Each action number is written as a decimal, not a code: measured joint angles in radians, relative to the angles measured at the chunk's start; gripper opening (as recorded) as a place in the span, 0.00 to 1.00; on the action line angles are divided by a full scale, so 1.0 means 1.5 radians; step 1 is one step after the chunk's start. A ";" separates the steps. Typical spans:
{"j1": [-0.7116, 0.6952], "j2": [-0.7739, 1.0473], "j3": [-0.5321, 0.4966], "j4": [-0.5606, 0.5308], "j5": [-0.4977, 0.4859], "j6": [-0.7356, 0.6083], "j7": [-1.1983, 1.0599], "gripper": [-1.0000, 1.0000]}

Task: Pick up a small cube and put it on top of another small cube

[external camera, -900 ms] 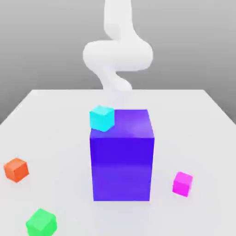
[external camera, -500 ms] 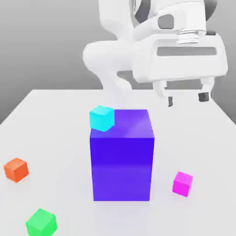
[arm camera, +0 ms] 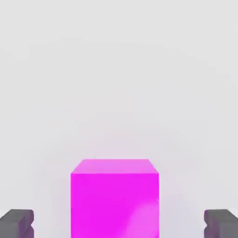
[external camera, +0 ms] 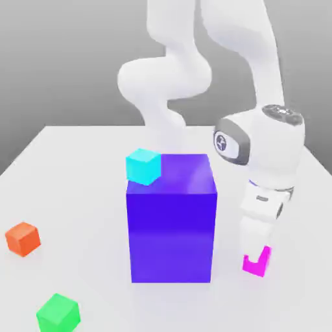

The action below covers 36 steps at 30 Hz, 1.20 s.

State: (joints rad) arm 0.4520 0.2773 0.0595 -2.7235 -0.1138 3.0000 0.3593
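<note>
The gripper [external camera: 255,249] has dropped onto the pink cube [external camera: 258,264], right of the blue block [external camera: 171,224]; fingers wide, straddling it. Next: close, lift, carry to the green cube [external camera: 58,312].

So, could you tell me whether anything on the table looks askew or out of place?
One oddity: the small cyan cube sits turned on the upper corner of the big blue-violet block, overhanging its edge. The small magenta cube, orange cube and green cube lie flat on the table.
</note>
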 joint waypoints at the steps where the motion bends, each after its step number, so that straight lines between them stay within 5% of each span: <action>1: 0.007 0.020 -0.008 0.004 -0.004 0.016 0.003 0.00; 8: 0.008 0.023 -0.009 0.004 -0.007 0.018 0.006 0.00; 15: -0.025 -0.111 0.022 -0.014 0.050 -0.102 -0.048 0.00; 23: -0.178 -0.055 -0.095 0.142 0.091 -0.207 -0.145 0.00; 31: -0.299 -0.033 -0.231 0.234 0.152 -0.279 -0.028 0.00; 34: -0.337 0.033 -0.235 0.260 0.206 -0.241 -0.012 0.00; 35: -0.346 0.056 -0.227 0.263 0.221 -0.222 -0.019 1.00; 36: -0.346 0.056 -0.227 0.263 0.221 -0.222 -0.019 1.00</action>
State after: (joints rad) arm -0.0673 0.3616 -0.2803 -2.3291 0.2183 2.6672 0.3312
